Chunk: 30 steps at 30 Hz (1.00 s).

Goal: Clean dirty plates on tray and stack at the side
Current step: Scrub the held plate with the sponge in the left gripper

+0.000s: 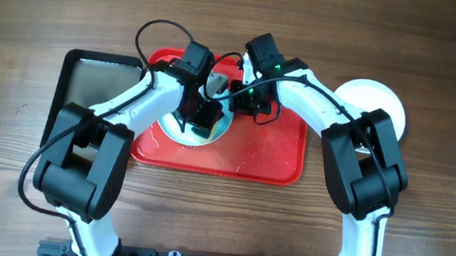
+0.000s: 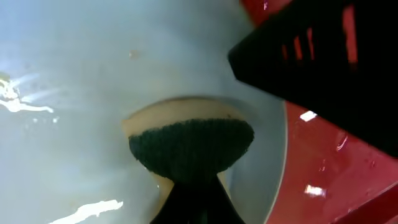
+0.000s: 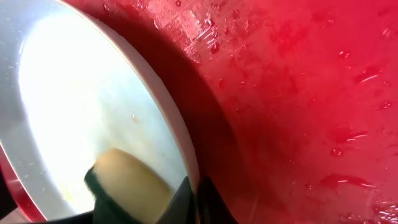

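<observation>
A pale mint-blue plate (image 1: 221, 127) lies on the red tray (image 1: 267, 158), at its left part. My left gripper (image 1: 204, 112) is shut on a sponge (image 2: 193, 146) with a dark scouring face, pressed against the wet plate (image 2: 74, 74). My right gripper (image 1: 244, 100) is shut on the plate's right rim; in the right wrist view its fingers (image 3: 198, 196) pinch the rim of the plate (image 3: 81, 106), with the sponge (image 3: 127, 180) beside them. A white plate (image 1: 377, 102) sits on the table to the right of the tray.
A smaller black tray (image 1: 96, 78) with a grey bottom lies left of the red tray. The red tray's floor (image 3: 298, 93) is wet with droplets. My right gripper (image 2: 323, 62) looms close at the top right of the left wrist view.
</observation>
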Each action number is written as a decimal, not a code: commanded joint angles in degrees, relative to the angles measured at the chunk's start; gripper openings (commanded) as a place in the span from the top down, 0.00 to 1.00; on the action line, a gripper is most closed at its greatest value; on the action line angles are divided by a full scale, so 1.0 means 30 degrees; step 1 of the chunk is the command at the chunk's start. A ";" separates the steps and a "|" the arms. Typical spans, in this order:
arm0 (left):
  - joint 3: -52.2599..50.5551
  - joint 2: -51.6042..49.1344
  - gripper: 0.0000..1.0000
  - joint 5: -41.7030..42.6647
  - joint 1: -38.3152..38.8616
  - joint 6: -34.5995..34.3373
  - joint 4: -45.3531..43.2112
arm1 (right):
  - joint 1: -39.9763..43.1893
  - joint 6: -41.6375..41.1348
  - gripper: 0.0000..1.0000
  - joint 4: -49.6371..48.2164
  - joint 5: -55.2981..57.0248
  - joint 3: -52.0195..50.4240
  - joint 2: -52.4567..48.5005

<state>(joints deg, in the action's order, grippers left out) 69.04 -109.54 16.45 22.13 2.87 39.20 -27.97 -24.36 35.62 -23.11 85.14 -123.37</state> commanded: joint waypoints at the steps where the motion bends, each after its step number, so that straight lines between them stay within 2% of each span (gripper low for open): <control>1: -0.0189 -0.0510 0.96 -0.3803 -0.0153 -0.2907 -0.2688 | -0.0080 0.0117 0.96 -0.0138 -0.0627 -0.0124 -0.0058; 4: -0.0189 -0.0510 0.96 -0.9202 -0.0386 -0.4801 -0.5362 | -0.0080 0.0124 0.96 -0.0131 -0.0619 -0.0124 -0.0058; 7: -0.0189 -0.0532 0.96 -1.2233 -0.0444 -0.5289 -0.5836 | -0.0080 0.0131 0.96 -0.0102 -0.0619 -0.0124 -0.0058; 10: -0.0189 -0.0546 0.96 -1.4761 -0.0474 -0.7817 -0.3330 | -0.0080 0.0131 0.96 -0.0095 -0.0612 -0.0124 -0.0058; 12: -0.0189 -0.0546 0.96 -1.4622 -0.0474 -0.9194 -0.0670 | -0.0080 0.0117 0.96 -0.0087 -0.0619 -0.0124 -0.0058; 14: -0.0189 -0.0546 0.96 -1.2779 -0.0474 -0.9107 0.1596 | -0.0080 0.0058 0.96 -0.0080 -0.0619 -0.0124 -0.0058; 15: -0.0189 -0.0546 0.96 -1.0615 -0.0474 -0.8065 0.2331 | -0.0073 -0.0029 0.95 -0.0066 -0.0619 -0.0124 -0.0058; 16: -0.0189 -0.0546 0.96 -0.8160 -0.0481 -0.6353 0.2463 | -0.0036 -0.0138 0.96 -0.0036 -0.0641 -0.0124 -0.0058; 18: -0.0189 -0.0546 0.96 -0.1596 -0.0474 -0.1384 0.2528 | 0.0299 -0.0219 0.96 0.0000 -0.1406 -0.0131 -0.0066; 20: -0.0189 -0.0546 0.96 0.2339 -0.0474 0.1617 0.2586 | 0.0648 0.0007 0.96 -0.0015 -0.2528 -0.0146 -0.0270; 24: -0.0189 -0.0546 0.96 0.2863 -0.0466 0.1829 0.1778 | 0.0852 0.0138 0.96 -0.0452 -0.4881 -0.0146 -0.1399; 27: -0.0189 -0.0612 0.96 0.4860 -0.0452 0.1800 0.0452 | 0.0852 0.0233 0.96 -0.0714 -0.5333 -0.0146 -0.1596; 29: -0.0189 -0.0678 0.96 0.3934 -0.0466 0.0743 -0.0860 | 0.0852 0.0313 0.96 -0.0663 -0.5326 -0.0146 -0.1596; 30: -0.0189 -0.0743 0.96 0.1807 -0.0474 -0.0889 -0.1909 | 0.0845 0.0444 0.96 -0.0663 -0.5326 -0.0146 -0.1596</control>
<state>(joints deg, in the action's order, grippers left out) 68.99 -110.21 25.63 19.92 6.42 38.48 -24.80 -22.87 33.71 -36.40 84.84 -126.06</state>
